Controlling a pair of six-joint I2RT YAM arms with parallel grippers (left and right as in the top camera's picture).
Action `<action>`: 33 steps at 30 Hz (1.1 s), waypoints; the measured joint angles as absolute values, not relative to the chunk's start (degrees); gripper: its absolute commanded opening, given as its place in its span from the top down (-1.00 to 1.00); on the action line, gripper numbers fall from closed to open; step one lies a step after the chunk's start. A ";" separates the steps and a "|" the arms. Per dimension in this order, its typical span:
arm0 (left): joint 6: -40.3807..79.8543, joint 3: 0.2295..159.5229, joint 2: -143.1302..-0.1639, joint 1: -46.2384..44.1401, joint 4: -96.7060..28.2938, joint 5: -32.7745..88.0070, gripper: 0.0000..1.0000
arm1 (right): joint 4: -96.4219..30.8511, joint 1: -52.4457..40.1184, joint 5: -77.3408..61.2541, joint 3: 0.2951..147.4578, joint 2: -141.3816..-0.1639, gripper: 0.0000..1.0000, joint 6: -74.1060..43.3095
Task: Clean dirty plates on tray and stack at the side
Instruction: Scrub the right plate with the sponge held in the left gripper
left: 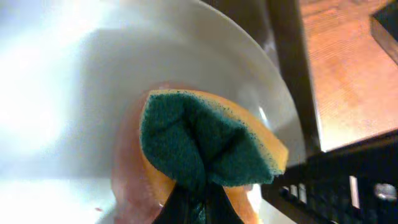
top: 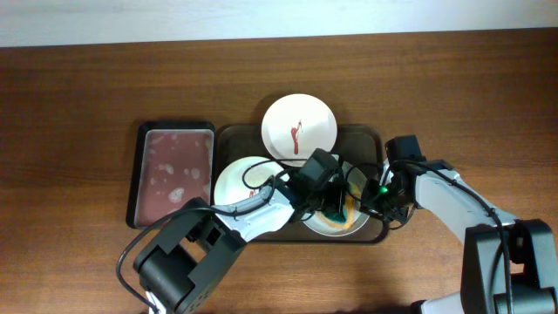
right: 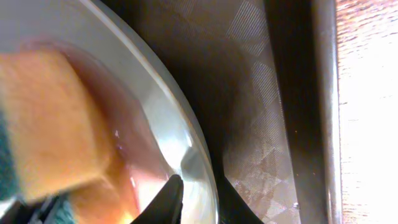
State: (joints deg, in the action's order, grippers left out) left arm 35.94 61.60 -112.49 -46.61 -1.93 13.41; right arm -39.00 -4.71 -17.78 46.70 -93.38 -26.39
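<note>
Three white plates lie on the dark brown tray [top: 231, 136]. The far plate [top: 299, 126] and the left plate [top: 237, 179] each carry a red smear. The right plate [top: 324, 225] is mostly hidden under both arms. My left gripper [top: 336, 206] is shut on a green-and-orange sponge [left: 205, 146] and presses it onto that plate's [left: 74, 93] pinkish smear. My right gripper [top: 380, 194] is part open around the same plate's rim [right: 199, 165], one finger inside and one outside.
A smaller black-rimmed tray with a pinkish base [top: 177, 170] stands left of the brown tray. Brown wooden table [top: 70, 105] surrounds both. The brown tray's rim [right: 292, 93] runs close beside my right gripper.
</note>
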 measured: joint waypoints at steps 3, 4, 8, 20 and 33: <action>32.53 63.44 -111.11 -46.50 -10.04 6.46 1.00 | -39.48 -4.71 -17.93 46.70 -93.38 0.60 -26.37; 31.20 63.46 -110.32 -46.35 -11.94 4.32 1.00 | -39.44 -4.71 -18.50 46.70 -93.41 0.60 -26.39; 28.42 61.80 -104.49 -44.91 -16.62 -1.56 1.00 | -39.68 -4.71 -18.96 46.70 -93.49 0.45 -26.41; 28.10 61.52 -98.37 -41.98 -10.48 8.16 1.00 | -37.71 -4.71 -19.03 46.63 -93.54 0.92 -26.52; 33.78 64.16 -110.45 -43.46 -15.33 7.73 1.00 | -41.95 -5.10 -17.67 47.09 -93.54 0.92 -28.08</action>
State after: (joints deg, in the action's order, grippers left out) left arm 33.78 64.16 -110.45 -43.46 -15.33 7.73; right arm -41.95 -5.10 -17.67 47.09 -93.54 -28.08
